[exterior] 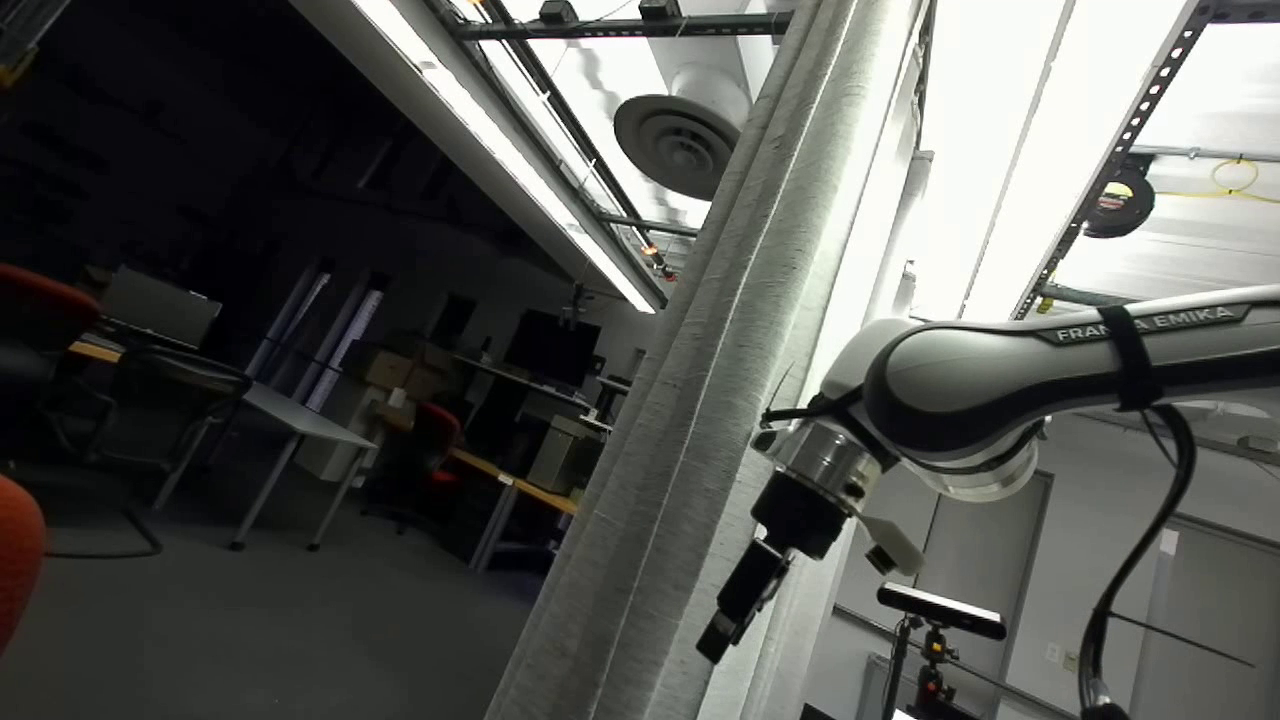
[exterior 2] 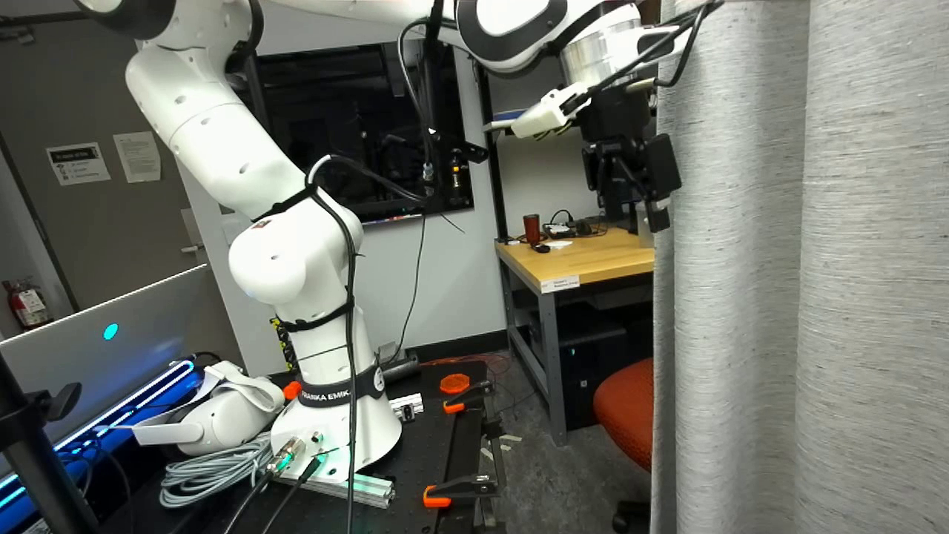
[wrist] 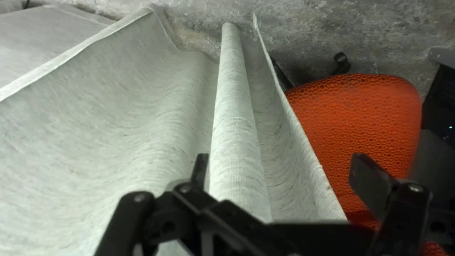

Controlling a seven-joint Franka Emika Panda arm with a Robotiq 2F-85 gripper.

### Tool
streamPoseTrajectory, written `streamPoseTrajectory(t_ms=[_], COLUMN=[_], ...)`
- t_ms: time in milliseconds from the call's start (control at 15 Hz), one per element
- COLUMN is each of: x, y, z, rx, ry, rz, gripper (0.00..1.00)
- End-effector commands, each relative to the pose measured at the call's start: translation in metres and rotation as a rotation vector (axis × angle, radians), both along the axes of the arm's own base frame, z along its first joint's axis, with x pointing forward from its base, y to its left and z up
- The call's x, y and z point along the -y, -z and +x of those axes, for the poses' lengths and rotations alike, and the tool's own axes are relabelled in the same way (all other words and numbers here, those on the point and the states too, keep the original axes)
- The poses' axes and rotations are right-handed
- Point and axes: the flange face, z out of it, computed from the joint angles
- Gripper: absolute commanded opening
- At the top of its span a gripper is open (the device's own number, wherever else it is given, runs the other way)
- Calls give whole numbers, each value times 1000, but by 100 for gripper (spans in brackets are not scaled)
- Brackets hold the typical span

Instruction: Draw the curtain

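Note:
The curtain (exterior: 740, 300) is a tall pale grey-white fabric with soft vertical folds. It hangs along the right side of an exterior view (exterior 2: 741, 297) and fills the left and middle of the wrist view (wrist: 234, 117). My gripper (wrist: 279, 160) is open, its two black fingers wide apart. In the wrist view the curtain's free edge and a narrow fold run between the fingers, with the left finger beside the fold. In both exterior views the gripper (exterior: 718, 640) points downward close to the curtain; it also shows by the curtain's edge (exterior 2: 635, 213). Whether a finger touches fabric cannot be told.
An orange mesh chair (wrist: 359, 121) stands just past the curtain's edge, also in an exterior view (exterior 2: 626, 415). A wooden desk (exterior 2: 586, 256) stands behind the gripper. A camera on a stand (exterior: 940, 610) is below the arm. A laptop (exterior 2: 133, 326) is beside the robot base.

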Motion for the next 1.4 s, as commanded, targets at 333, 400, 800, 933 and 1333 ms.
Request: streamPoseTrajectory(t_ms=[333, 400, 800, 933, 1333], x=[-26, -25, -18, -18, -20], y=[-118, -136, -167, -160, -158], z=[-43, -52, -65, -61, -58], rx=[322, 364, 422, 404, 412], ry=[-225, -237, -223, -225, -227], rz=[-140, -156, -168, -166, -170], gripper=[100, 100, 100, 100, 100])
